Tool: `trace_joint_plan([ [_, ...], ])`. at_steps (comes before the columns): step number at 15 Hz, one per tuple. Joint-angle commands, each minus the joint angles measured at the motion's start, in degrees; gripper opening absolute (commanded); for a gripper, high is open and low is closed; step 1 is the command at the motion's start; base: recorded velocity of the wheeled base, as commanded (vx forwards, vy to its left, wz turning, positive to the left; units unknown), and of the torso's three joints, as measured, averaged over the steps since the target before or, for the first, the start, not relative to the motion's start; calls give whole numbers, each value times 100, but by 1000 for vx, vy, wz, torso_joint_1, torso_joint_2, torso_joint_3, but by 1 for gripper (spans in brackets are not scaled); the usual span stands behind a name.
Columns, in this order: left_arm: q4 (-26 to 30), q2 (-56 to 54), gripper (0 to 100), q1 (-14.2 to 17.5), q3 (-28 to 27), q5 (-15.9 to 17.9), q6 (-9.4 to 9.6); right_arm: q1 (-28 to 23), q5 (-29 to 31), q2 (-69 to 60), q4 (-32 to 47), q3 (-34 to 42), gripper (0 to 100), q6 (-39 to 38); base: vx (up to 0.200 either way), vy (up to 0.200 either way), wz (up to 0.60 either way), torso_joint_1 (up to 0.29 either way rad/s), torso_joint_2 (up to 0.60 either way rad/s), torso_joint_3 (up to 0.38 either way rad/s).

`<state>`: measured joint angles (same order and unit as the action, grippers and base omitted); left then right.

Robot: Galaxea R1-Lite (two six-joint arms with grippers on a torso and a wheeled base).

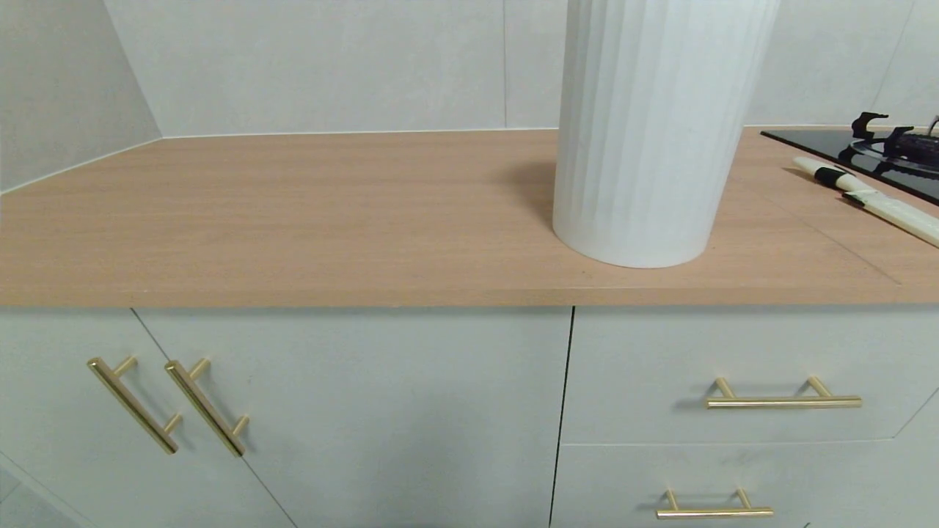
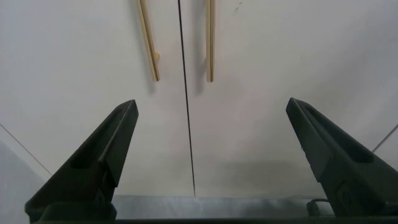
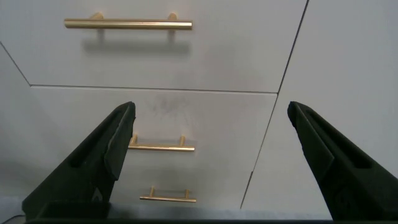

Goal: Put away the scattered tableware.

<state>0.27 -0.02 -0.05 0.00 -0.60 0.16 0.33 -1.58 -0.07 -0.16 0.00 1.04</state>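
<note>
- Head view: a cream utensil (image 1: 873, 198) lies on the surface (image 1: 293, 220), right of the white ribbed container (image 1: 645, 132).
- Left gripper (image 2: 211, 102): fingers wide apart, empty.
- Right gripper (image 3: 211, 106): fingers wide apart, empty.

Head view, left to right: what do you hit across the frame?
gold door handles → white ribbed container → cream utensil with black band

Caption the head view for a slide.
Tall ribbed white container on a wooden countertop, pale utensils lying beside a black hob.
</note>
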Motion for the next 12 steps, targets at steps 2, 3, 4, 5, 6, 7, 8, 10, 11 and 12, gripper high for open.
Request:
trace_joint_plan([
  [2,0,2,100,5,0,-11,-7,2,0,7,-2,0,100,2,0,0,0,0,0,0],
  [3,0,2,100,5,0,-11,-7,2,0,7,-2,0,100,2,0,0,0,0,0,0],
  [4,0,2,100,-4,0,-11,-7,2,0,7,-2,0,100,2,0,-200,0,2,2,-2],
  [5,0,2,100,-4,0,-11,-7,2,0,7,-2,0,100,2,0,-200,0,2,7,2],
  [6,0,2,100,-4,0,-11,-7,2,0,7,-2,0,100,-7,0,-200,0,-7,2,-7],
  [7,0,2,100,-4,0,-2,-7,2,0,7,-2,0,100,-7,0,-200,0,2,2,-7],
  [8,0,2,100,-4,0,-11,-7,2,0,7,-2,0,100,-7,0,-200,0,-2,7,2],
  [10,0,2,100,-4,0,-11,-7,2,0,7,-2,0,100,-7,0,-200,0,0,0,5],
  [11,0,2,100,5,0,-11,-7,2,0,7,-2,0,100,-7,0,-200,0,2,-2,2],
  [12,0,2,100,5,0,-11,-7,2,0,7,-2,0,100,-7,0,-200,0,7,2,-2],
])
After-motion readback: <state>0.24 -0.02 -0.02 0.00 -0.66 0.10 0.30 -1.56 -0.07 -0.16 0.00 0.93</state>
